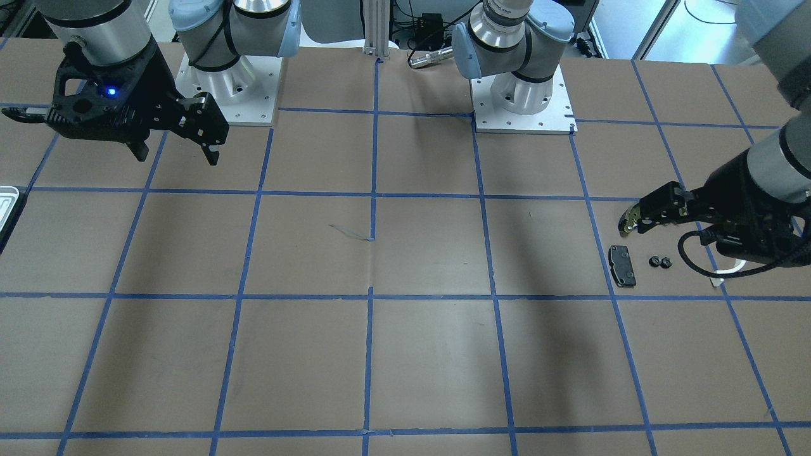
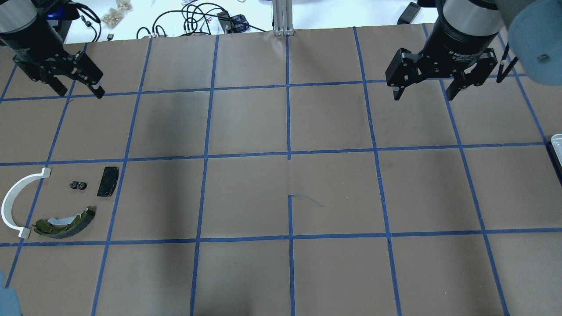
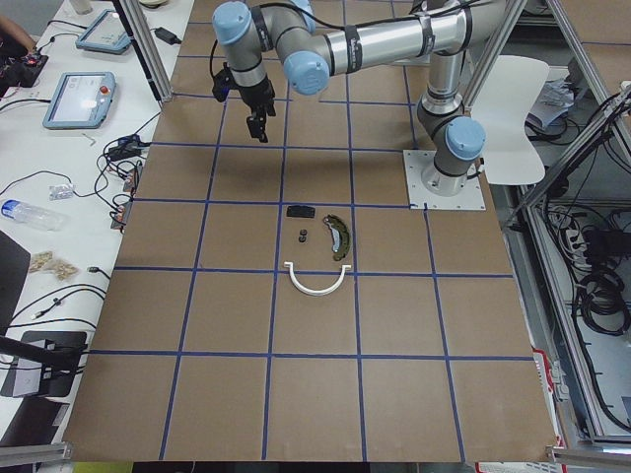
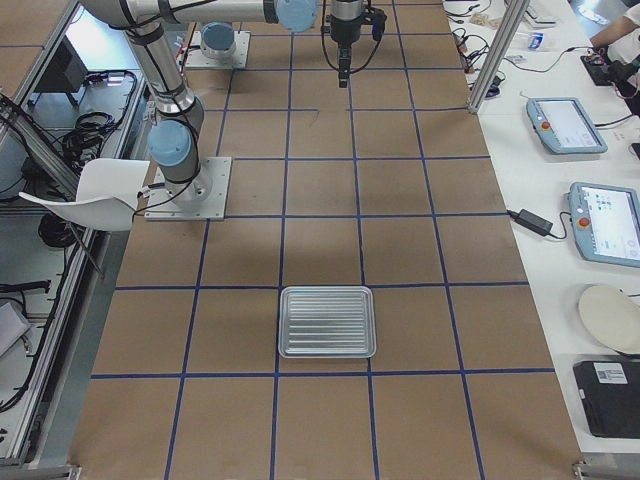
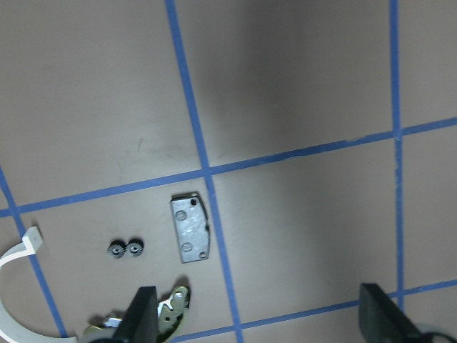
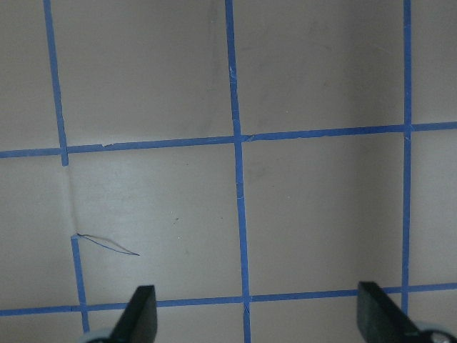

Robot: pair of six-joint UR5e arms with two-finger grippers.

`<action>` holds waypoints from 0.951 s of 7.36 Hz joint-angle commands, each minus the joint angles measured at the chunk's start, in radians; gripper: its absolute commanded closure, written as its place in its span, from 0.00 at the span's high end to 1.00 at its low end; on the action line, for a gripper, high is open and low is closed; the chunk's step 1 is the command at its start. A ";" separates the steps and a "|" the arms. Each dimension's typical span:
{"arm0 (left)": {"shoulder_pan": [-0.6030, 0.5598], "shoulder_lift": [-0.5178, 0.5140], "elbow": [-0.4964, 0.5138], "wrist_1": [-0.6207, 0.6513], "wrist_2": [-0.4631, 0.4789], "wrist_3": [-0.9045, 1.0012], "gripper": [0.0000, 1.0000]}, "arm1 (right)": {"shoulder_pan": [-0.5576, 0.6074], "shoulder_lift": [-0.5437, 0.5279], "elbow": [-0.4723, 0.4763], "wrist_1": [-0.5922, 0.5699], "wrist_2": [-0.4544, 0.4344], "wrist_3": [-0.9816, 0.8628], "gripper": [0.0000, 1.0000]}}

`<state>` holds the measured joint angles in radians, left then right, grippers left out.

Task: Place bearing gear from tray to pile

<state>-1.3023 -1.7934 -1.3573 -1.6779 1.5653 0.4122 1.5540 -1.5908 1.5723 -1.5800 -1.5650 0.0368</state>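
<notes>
Two small dark bearing gears (image 2: 77, 185) lie side by side on the table inside the pile, between the white arc strip (image 2: 11, 202), the olive-gold brake shoe (image 2: 66, 224) and the black pad (image 2: 108, 181). They also show in the left wrist view (image 5: 125, 249) and in the front view (image 1: 659, 261). The tray (image 4: 327, 321) looks empty; only its corner shows in the overhead view (image 2: 557, 147). My left gripper (image 2: 79, 90) is open and empty, raised beyond the pile. My right gripper (image 2: 424, 94) is open and empty, raised between the table's middle and the tray.
The table is brown paper with a blue tape grid. The two arm bases (image 1: 523, 95) stand at the robot's edge. Cables and small items (image 2: 197, 19) lie beyond the table's far edge. A thin blue thread lies on the paper near the middle.
</notes>
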 commanded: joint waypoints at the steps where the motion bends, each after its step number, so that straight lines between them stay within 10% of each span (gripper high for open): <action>1: -0.125 0.070 -0.002 -0.008 -0.008 -0.216 1.00 | 0.000 0.000 0.000 -0.001 -0.001 0.000 1.00; 7: -0.226 0.215 -0.216 0.029 -0.007 -0.288 1.00 | 0.000 0.000 0.000 0.000 -0.001 -0.002 1.00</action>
<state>-1.5240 -1.6140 -1.5320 -1.6587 1.5523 0.1193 1.5539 -1.5908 1.5723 -1.5801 -1.5662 0.0365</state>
